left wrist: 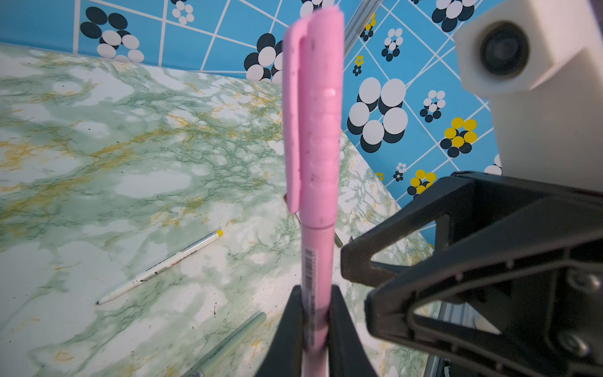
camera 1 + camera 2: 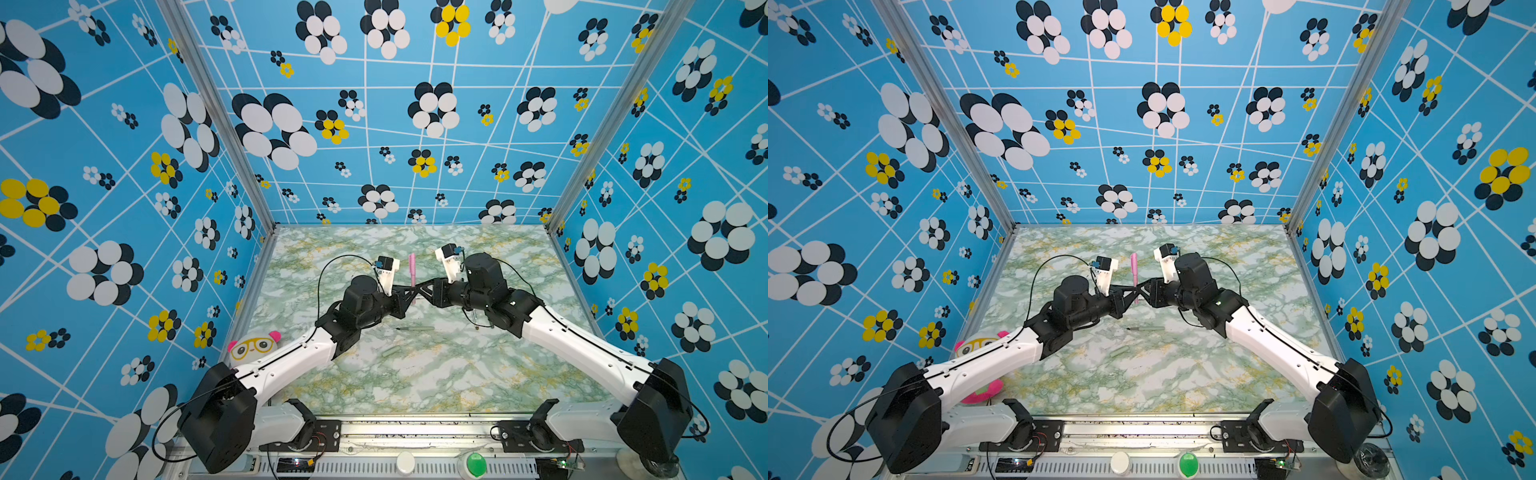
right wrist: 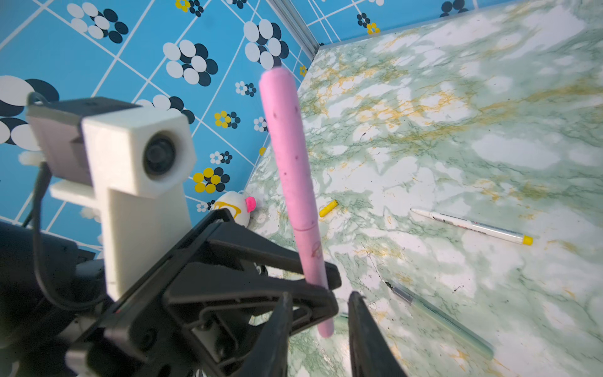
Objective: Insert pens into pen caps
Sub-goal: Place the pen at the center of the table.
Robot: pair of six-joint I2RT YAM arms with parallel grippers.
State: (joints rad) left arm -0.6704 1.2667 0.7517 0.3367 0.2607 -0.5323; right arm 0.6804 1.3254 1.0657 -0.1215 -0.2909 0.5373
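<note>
A pink pen [image 2: 412, 270] stands upright above the table's middle, its barrel [image 1: 315, 261] pinched by my left gripper [image 1: 315, 293], which is shut on it. The pink cap [image 1: 313, 114] sits on the pen's upper end. My right gripper [image 3: 319, 300] faces the left one, open; the pen's lower end [image 3: 326, 326] shows in the gap between its jaws, touching neither. On the table lie a white pen with a yellow end [image 3: 473, 227], a yellow cap [image 3: 328, 208], an uncapped pale grey-green pen [image 2: 415, 328] and a pale grey-green cap [image 2: 390, 352].
A round plush toy with glasses [image 2: 253, 347] sits at the table's left edge beside the left arm. Two more pens [image 2: 476, 318] show partly under the right arm. Patterned blue walls close in the marbled table [image 2: 436, 382] on three sides.
</note>
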